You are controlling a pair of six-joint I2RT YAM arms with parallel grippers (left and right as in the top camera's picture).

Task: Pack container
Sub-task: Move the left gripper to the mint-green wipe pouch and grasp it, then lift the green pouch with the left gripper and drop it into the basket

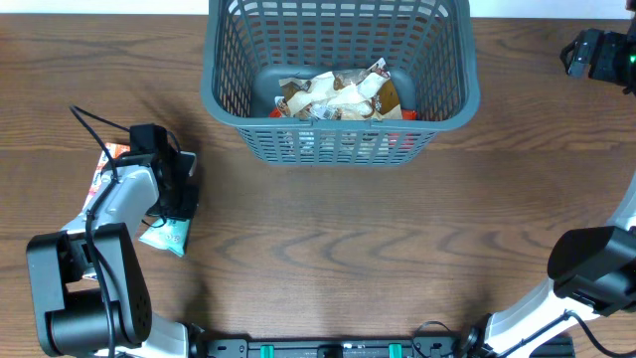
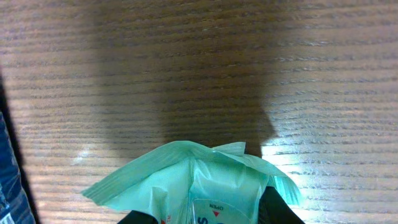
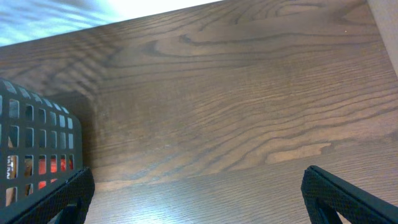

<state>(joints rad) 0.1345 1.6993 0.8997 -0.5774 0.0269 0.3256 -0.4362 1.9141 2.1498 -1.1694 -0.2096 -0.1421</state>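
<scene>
Wooden table (image 1: 328, 249), slotted grey-blue container (image 1: 328, 144), part-filled

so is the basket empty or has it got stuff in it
Partly filled: several crumpled snack packs lie on the base of the container, well below its rim.

table (image 1: 328, 249): dark wood grain | black rail (image 1: 328, 349): along near edge, green marks | pale strip (image 1: 99, 8): beyond far edge
</scene>
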